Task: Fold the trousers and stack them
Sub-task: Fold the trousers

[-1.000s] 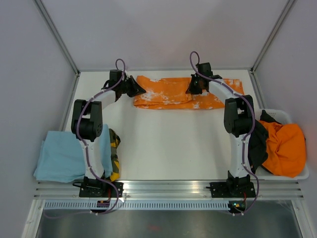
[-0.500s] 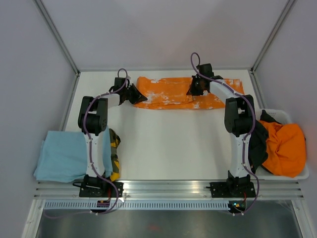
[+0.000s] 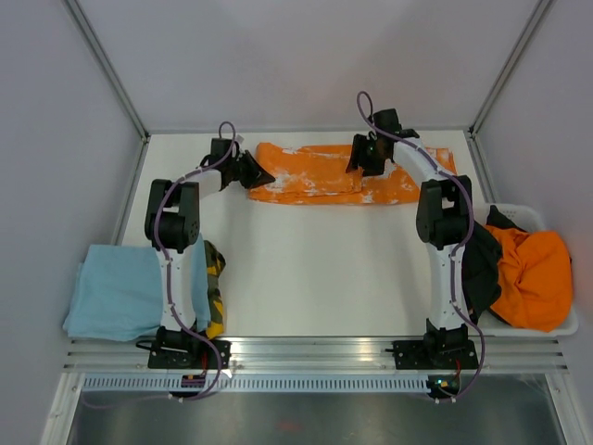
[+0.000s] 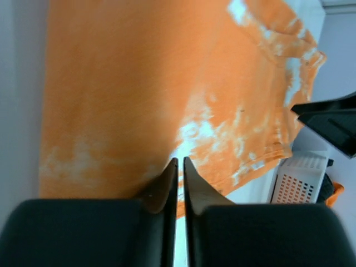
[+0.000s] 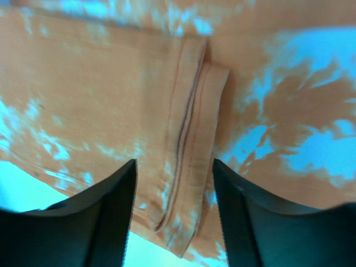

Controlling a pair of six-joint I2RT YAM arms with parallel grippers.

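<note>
Grey walls close a white table point(image 3: 306, 269) on three sides, and from the top view I see the orange trousers point(image 3: 320, 176) lying flat along its far edge. The left gripper point(image 3: 252, 171) touches their left end and the right gripper point(image 3: 361, 159) hangs over their middle. Well behind the left gripper, near its base, lie a light blue cloth point(image 3: 116, 292) and a camouflage piece point(image 3: 214, 278). I judge these are the finished stack. Behind the right gripper and to its outer side, a white basket point(image 3: 567, 324) holds orange and black garments point(image 3: 533, 273), so I think more work waits. From the left wrist view, the left gripper point(image 4: 179, 161) has its fingers almost together at the cloth point(image 4: 122, 83); I cannot tell if it pinches any fabric. From the right wrist view, the right gripper point(image 5: 173, 164) is spread wide and holds nothing, and a hem point(image 5: 192, 111) runs between its fingers. So I judge one fold is made, and another fold and the carry to the stack are left. The left arm lies over the light blue cloth, which may hinder this carry.
</note>
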